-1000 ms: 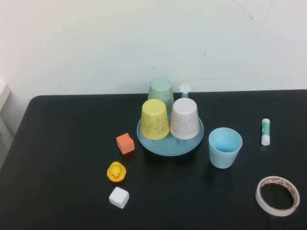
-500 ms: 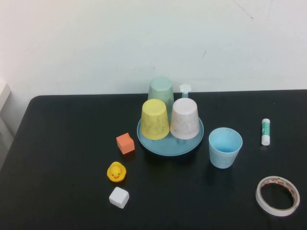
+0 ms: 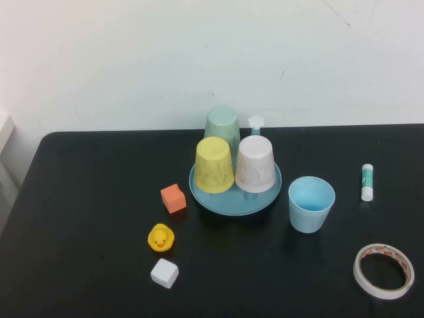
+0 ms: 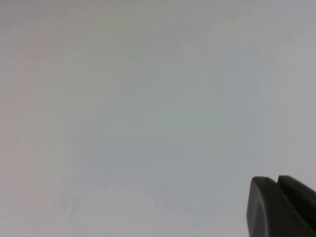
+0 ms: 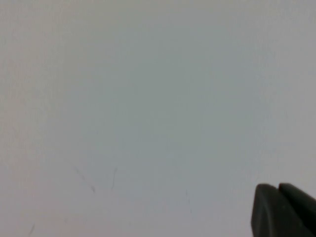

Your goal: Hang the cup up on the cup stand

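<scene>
The light sky-blue cup (image 3: 311,203) stands upright, mouth up, on the black table just right of the cup stand (image 3: 235,192). The stand is a round teal dish with a free flower-capped peg (image 3: 256,122) at its back right. Neither arm shows in the high view. My left gripper (image 4: 276,180) shows only in the left wrist view, its two dark fingertips pressed together and empty, facing a blank pale wall. My right gripper (image 5: 278,186) shows only in the right wrist view, fingertips together and empty, also facing the wall.
Upside-down on the stand sit a yellow cup (image 3: 214,165), a pinkish-white cup (image 3: 255,163) and a mint-green cup (image 3: 222,126). An orange cube (image 3: 173,198), a rubber duck (image 3: 159,238) and a white cube (image 3: 164,273) lie left. A glue stick (image 3: 366,181) and a tape roll (image 3: 383,270) lie right.
</scene>
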Controlling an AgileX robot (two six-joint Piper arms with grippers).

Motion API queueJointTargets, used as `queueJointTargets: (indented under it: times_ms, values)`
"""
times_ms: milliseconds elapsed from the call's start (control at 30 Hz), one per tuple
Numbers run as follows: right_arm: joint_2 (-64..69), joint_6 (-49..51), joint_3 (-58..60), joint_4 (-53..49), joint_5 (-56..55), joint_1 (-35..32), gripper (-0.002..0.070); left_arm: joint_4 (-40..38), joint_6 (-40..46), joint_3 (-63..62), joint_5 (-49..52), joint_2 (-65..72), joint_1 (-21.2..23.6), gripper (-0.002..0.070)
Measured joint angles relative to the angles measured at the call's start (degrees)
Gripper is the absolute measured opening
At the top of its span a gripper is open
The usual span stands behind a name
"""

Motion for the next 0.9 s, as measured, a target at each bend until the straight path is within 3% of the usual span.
queueJointTargets:
  times_ms: [100, 200, 233, 367, 600, 900]
  values:
    - [0.0, -0.2, -5.1, -0.3, 12.7, 0.0, -0.0001, 0.5, 0.0, -2.1, 9.1, 0.0, 0.0, -0.0001]
    - [2.2, -0.3, -12.0, -0.5, 25.7, 0.0, -0.0001, 3.6, 0.2, -9.7, 29.2, 0.0, 0.0, -0.0001]
    - [5.8, -0.3, -16.4, -0.5, 32.7, 0.0, -0.0001, 5.0, 0.2, -16.0, 40.6, 0.7, 0.0, -0.0001]
    - [14.7, -1.3, -25.2, -0.1, 40.8, 0.0, -0.0001, 6.9, 2.1, -25.1, 57.0, 5.8, 0.0, -0.0001]
    - [35.2, -15.6, -36.9, 10.3, 51.1, 0.0, -0.0001, 7.2, 2.6, -26.7, 63.8, 13.3, 0.0, -0.0001]
    - [66.3, -49.6, -50.1, 40.2, 55.3, 3.8, -0.0001, 6.6, 2.6, -20.5, 61.5, 15.7, 0.0, -0.0001]
